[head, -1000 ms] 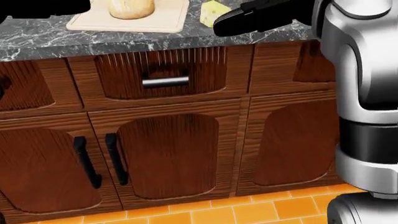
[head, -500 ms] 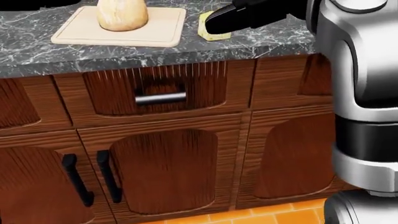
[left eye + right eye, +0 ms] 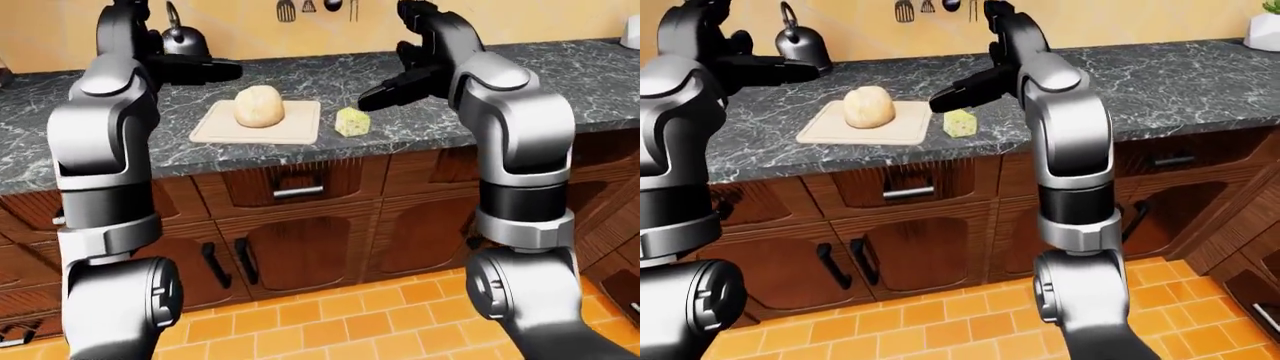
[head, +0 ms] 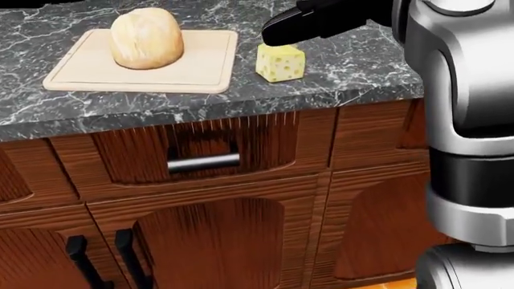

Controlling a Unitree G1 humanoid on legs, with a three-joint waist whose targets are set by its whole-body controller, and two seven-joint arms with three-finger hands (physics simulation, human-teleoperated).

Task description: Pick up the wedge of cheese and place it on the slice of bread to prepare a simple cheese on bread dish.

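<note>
While right robot hand (image 3: 392,93) hovers unclenched | cheese (image 4: 280,62) beside board (image 4: 207,77) | kettle (image 3: 183,41) behind

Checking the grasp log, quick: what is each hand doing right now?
Left hand: holding nothing; open or shut cannot be told.
Right hand: above the cheese wedge, not gripping; looks open.

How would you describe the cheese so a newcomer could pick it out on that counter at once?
Find the grey marble counter above the wooden cabinets, then the pale cutting board carrying a round bread. Just right of the board, on bare stone, sits the cheese: the only yellow, hole-dotted block there.
</note>
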